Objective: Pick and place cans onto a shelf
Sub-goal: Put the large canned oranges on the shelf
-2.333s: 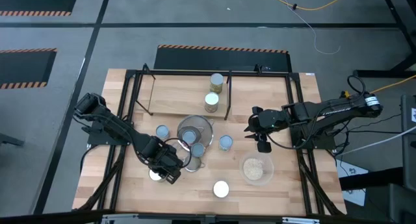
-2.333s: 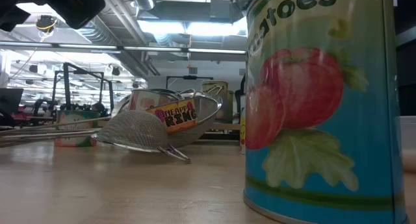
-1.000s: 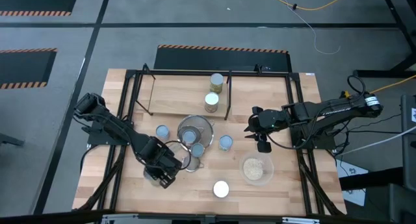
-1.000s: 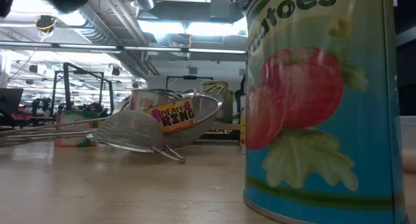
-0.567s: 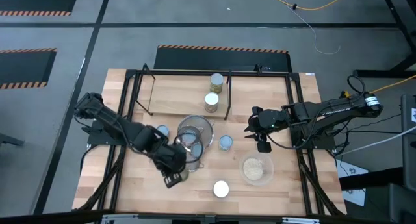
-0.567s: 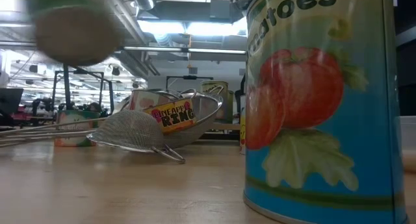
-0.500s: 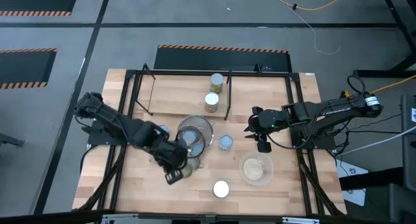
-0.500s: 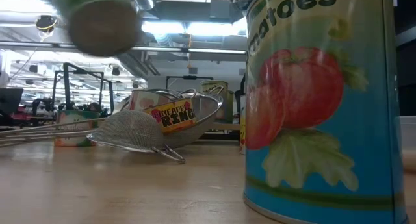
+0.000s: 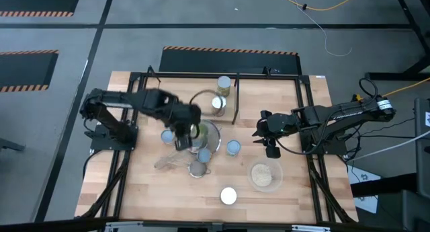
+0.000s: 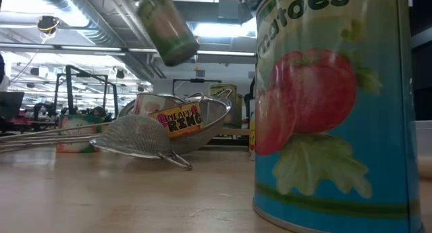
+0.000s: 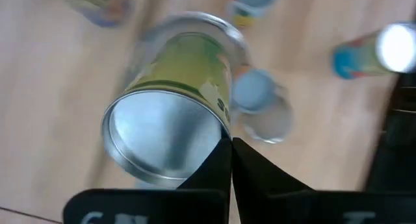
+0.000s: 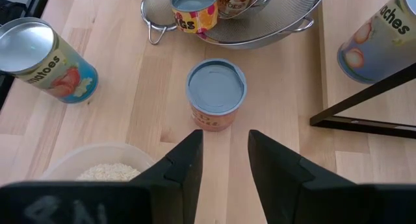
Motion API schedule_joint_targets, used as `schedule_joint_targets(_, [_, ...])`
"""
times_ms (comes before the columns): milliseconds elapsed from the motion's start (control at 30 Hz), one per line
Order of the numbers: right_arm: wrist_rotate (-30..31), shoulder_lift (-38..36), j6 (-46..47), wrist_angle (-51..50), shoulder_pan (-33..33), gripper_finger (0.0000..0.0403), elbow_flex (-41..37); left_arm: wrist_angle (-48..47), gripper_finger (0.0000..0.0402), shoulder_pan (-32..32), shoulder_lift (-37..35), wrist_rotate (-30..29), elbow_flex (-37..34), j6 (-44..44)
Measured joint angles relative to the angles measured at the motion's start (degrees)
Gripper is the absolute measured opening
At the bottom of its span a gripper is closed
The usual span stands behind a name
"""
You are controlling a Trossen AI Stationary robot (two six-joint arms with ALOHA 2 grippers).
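The left gripper (image 9: 184, 132) has its fingers (image 11: 224, 160) pressed together on the rim of a green-labelled metal can (image 11: 174, 106), which hangs tilted in the air, its silver end turned toward the wrist camera. In the low view that same can (image 10: 167, 27) floats high above the surface, well clear of everything. A second ago the left gripper was low at the near-left part of the light wooden surface (image 9: 134, 198); since then it has swung up and across, and now sits over the large round mesh strainer (image 9: 205, 136), just short of the black metal-rod shelf (image 9: 156, 97). That suggests the pick is done and the carry is under way; release on the shelf is not yet made.

2 olive-sided cans already stand on the shelf board: 1 farther back (image 9: 224, 85) and 1 nearer (image 9: 218, 105).

The right gripper (image 9: 267, 138) has not moved, its fingers (image 12: 182, 164) apart and empty, hovering just beside a short blue-topped can (image 12: 215, 94). A tomato-labelled can (image 12: 44, 60) and a clear glass bowl of beige grains (image 9: 266, 175) sit nearby.
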Motion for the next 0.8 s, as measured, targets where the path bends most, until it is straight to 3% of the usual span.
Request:
schedule_joint_targets(433, [0.0, 0.0, 0.1, 0.1, 0.0, 0.0127, 0.0, 0.4, 0.0000, 20.6, 2.8, -10.3, 0.1, 28.7])
schedule_joint_targets(800, [0.0, 0.0, 0.1, 0.6, 0.0, 0.0127, 0.0, 5.0, 0.0000, 28.5, 12.9, -14.6, 0.1, 44.0])
